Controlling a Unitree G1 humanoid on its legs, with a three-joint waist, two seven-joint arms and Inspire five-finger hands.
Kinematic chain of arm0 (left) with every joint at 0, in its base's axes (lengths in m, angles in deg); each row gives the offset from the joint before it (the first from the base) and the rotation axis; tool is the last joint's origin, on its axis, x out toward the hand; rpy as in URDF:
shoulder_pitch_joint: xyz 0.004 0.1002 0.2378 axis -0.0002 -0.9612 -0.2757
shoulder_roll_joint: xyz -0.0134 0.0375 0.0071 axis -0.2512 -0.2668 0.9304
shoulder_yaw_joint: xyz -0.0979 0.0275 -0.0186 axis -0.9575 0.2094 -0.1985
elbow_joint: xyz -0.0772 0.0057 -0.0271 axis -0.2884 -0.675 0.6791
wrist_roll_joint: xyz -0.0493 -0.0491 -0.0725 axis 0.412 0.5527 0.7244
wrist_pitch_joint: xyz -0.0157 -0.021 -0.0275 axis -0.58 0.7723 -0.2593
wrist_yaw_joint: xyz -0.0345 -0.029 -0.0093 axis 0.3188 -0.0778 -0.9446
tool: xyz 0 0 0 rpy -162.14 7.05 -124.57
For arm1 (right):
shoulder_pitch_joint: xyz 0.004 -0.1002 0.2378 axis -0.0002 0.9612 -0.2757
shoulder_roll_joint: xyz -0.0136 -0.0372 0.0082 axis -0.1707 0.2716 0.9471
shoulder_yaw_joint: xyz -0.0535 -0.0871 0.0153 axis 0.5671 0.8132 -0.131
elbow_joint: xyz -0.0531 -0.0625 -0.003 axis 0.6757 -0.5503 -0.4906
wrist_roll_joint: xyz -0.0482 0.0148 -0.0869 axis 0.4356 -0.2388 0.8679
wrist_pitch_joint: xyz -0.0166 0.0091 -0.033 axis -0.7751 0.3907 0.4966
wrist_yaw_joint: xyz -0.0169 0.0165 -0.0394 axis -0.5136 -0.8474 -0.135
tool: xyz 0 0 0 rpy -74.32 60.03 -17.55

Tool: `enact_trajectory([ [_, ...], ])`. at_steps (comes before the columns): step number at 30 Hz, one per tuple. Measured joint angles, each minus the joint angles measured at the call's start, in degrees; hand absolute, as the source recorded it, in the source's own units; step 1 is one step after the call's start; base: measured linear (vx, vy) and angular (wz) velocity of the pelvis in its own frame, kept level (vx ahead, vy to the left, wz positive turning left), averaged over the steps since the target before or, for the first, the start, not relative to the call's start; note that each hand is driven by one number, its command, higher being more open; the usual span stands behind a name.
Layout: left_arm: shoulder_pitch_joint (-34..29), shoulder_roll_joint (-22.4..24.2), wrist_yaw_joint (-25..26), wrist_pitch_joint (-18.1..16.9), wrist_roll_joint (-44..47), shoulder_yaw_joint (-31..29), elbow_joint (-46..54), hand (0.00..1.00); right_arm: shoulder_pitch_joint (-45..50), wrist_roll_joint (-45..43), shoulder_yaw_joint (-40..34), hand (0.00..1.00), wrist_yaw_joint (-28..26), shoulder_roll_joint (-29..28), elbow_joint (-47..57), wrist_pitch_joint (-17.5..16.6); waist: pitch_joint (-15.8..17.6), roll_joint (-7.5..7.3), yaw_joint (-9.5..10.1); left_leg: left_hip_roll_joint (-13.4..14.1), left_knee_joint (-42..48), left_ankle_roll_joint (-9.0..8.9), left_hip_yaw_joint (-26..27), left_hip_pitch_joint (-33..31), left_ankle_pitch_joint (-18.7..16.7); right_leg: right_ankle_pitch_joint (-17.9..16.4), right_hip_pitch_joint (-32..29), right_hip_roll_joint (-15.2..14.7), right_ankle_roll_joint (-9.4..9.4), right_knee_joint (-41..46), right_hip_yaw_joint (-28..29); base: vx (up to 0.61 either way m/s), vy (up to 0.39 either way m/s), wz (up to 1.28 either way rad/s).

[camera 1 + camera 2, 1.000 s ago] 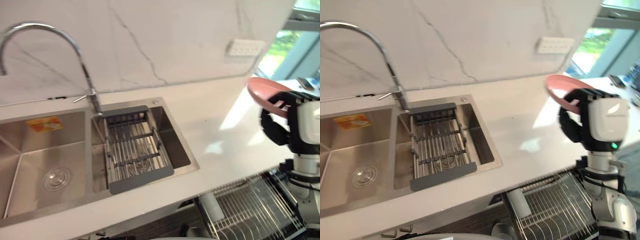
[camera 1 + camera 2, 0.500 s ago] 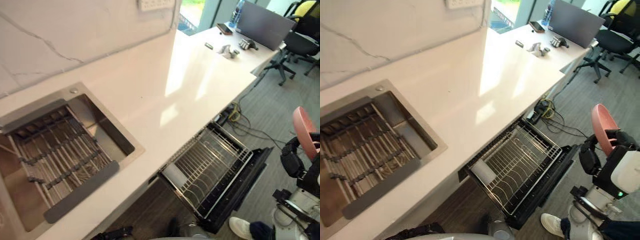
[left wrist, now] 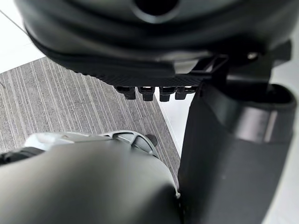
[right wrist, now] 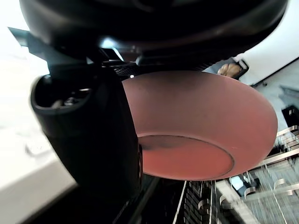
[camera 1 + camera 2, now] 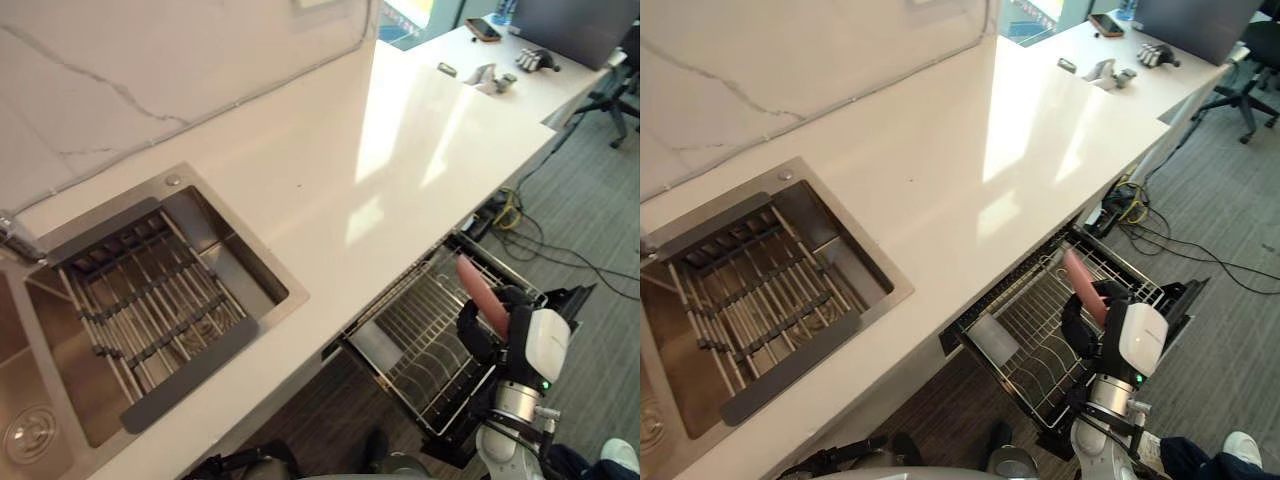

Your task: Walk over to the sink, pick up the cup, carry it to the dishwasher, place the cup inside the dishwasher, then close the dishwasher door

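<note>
A pink shallow bowl-like dish (image 5: 481, 295) stands on edge in my right hand (image 5: 484, 333), just above the pulled-out wire rack (image 5: 415, 335) of the open dishwasher. In the right wrist view the dish (image 4: 201, 126) shows its underside, my thumb (image 4: 93, 135) curled against its rim and rack wires (image 4: 261, 186) below it. The right eye view has the same hand (image 5: 1085, 322) and dish (image 5: 1081, 285) over the rack (image 5: 1025, 335). My left hand (image 3: 140, 46) hangs low over the grey floor.
The dishwasher door (image 5: 565, 300) lies folded down beyond the rack. A steel sink (image 5: 240, 265) with a grey drainer rack (image 5: 150, 300) sits in the white counter (image 5: 380, 160). A person's shoe (image 5: 622, 455) stands on the floor at the right. Small items lie on a far desk (image 5: 500, 75).
The view has shifted a little. My right hand, which held the dish out over the floor to the right, has come in and down over the dishwasher rack.
</note>
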Motion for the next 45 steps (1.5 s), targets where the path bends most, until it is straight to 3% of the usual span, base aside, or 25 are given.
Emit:
enact_trajectory([
  [3,0.8,0.6,-0.7,-0.9,0.1,0.0,0.3,1.0,-2.6,0.0,2.1,0.0,0.0,1.1,-5.9,2.8,1.5,1.47,1.17,-0.9,0.0,0.9,-3.0,-1.3,0.6,0.1,0.6,-0.6,0.14,0.0,-2.9,-0.05,0.081,0.53],
  [7,1.1,1.3,-1.5,-1.8,0.1,0.9,2.5,1.0,-7.0,-0.4,2.1,0.0,0.9,3.1,-12.1,6.3,4.6,3.27,1.34,-1.7,0.0,1.87,-6.6,-3.2,1.7,0.1,0.9,-1.0,0.13,0.2,-5.9,-0.07,0.065,0.48],
  [12,3.1,1.3,-3.1,-2.6,1.1,2.8,3.5,1.0,-11.5,-1.0,-0.9,0.0,7.9,6.4,-16.6,12.2,8.5,6.31,1.77,-2.1,-0.2,2.49,-9.4,-6.5,3.5,-0.1,-1.6,-1.3,-0.21,1.6,-7.2,-0.06,0.048,0.26],
  [20,4.6,1.3,-4.4,-2.6,5.8,4.0,4.0,1.0,-17.8,-4.0,-5.6,0.0,16.1,11.7,-21.2,20.4,12.3,8.61,1.91,-2.0,-3.3,2.63,-10.0,-8.9,7.3,-1.1,-6.5,-1.5,-1.61,5.3,-6.5,-0.06,0.023,0.01],
  [21,4.7,1.3,-4.4,-2.4,6.8,4.2,4.0,1.0,-18.2,-4.8,-6.1,1.0,16.3,12.0,-21.4,20.9,12.4,8.76,1.93,-2.0,-4.0,2.53,-10.0,-9.3,8.0,-1.4,-7.7,-1.5,-1.83,6.0,-6.0,-0.05,0.012,-0.11],
  [26,5.9,1.0,-4.3,-1.2,9.2,4.6,3.9,1.0,-19.4,-5.6,-4.2,1.0,13.6,11.7,-22.6,20.0,13.5,9.19,2.11,-1.9,-5.0,2.38,-10.1,-10.1,9.3,-2.8,-10.3,-2.1,-2.1,9.0,-5.5,-0.01,0.003,-0.03],
  [31,6.0,1.1,-3.8,-1.3,11.3,4.7,3.4,1.0,-18.1,-15.6,2.6,1.0,-0.6,7.8,-23.3,13.3,14.1,9.24,2.02,-2.1,-6.1,1.87,-10.0,-10.0,10.2,-3.0,-11.4,-2.3,-2.41,9.7,-4.7,0.03,0.009,-0.07],
  [34,6.0,1.2,-3.6,-1.6,11.3,4.6,3.3,1.0,-17.2,-22.7,4.1,1.0,-6.2,5.2,-21.8,9.6,14.1,9.24,2.01,-2.1,-6.1,1.56,-10.0,-9.9,10.4,-3.0,-11.4,-2.3,-2.44,9.7,-4.5,0.05,0.007,-0.03],
  [40,6.0,1.4,-2.1,-0.9,11.0,4.1,2.2,1.0,-13.9,-33.2,3.6,1.0,-16.0,4.2,-12.2,6.7,13.4,8.79,1.01,-2.3,-6.7,1.16,-9.4,-7.8,10.8,-3.4,-10.5,-2.8,-2.52,10.8,-3.8,0.03,0.019,-0.07],
  [43,6.0,1.5,-0.8,1.0,10.0,2.7,1.8,1.0,-10.7,-35.3,0.0,1.0,-16.5,1.9,-4.6,4.8,12.3,7.71,0.68,-2.2,-7.8,0.93,-7.7,-5.4,11.0,-4.0,-9.7,-2.8,-2.46,11.7,-2.6,0.01,0.021,-0.2],
  [45,5.8,1.5,0.0,2.2,10.0,1.0,0.1,1.0,-9.4,-35.4,-7.2,1.0,-15.4,0.4,1.7,2.4,10.6,6.4,-0.14,-2.3,-8.5,0.94,-6.4,-3.5,11.0,-5.9,-9.3,-3.5,-2.11,12.8,-1.5,0.0,0.025,-0.21],
])
